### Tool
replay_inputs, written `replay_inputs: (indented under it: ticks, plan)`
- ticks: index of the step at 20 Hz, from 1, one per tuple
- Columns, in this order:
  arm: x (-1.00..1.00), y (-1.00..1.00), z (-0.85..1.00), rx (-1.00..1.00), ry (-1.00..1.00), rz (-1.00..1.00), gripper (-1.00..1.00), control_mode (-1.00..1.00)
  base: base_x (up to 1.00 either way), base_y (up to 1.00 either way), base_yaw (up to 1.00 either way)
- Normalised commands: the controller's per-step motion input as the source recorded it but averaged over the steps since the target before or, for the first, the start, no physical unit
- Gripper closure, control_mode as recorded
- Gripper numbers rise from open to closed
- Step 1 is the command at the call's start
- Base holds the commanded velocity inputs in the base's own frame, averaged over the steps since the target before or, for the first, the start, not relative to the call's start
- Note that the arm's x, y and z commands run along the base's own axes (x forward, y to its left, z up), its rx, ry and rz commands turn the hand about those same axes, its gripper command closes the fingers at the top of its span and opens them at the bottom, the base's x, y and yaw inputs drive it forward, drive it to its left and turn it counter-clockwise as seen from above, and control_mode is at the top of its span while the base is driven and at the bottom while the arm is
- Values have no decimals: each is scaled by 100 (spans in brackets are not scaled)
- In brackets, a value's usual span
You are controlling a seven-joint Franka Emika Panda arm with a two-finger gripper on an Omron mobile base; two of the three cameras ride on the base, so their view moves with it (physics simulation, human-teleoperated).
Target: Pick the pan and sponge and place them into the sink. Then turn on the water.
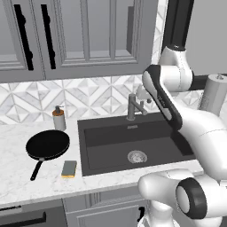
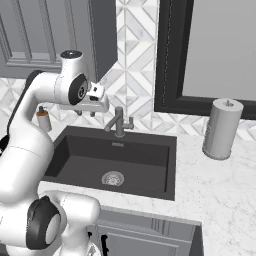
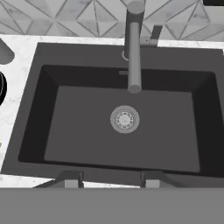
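Pan (image 1: 48,145) and sponge (image 1: 69,168) lie on the desk left of the sink, with the jaws empty above the basin.

Jaws (image 3: 111,180) stand partly open with nothing between them, hanging over the sink (image 3: 30,131) near the faucet (image 3: 134,57), whose straight spout stops short of the round metal drain (image 3: 124,119). The dark grey basin holds nothing but that drain. It is set into a white marble desk (image 1: 17,186), backed by patterned tile and grey cabinets (image 1: 88,35). The pan's handle points toward the front edge; the sponge sits just beside it, nearer the sink. A soap dispenser (image 1: 59,118) stands behind the pan, and a grey canister (image 2: 222,129) stands right of the sink.
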Motion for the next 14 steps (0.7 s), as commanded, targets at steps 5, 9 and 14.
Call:
replay_inputs:
  ticks: [5, 9, 14]
  plan:
    - [-2, 37, -21, 0, -6, 2, -100, -100, 0, 0, 0]
    - [2, 95, -42, 0, -14, 10, -100, -100, 0, 0, 0]
    - [2, 77, -18, -2, -2, 1, -100, -100, 0, 0, 0]
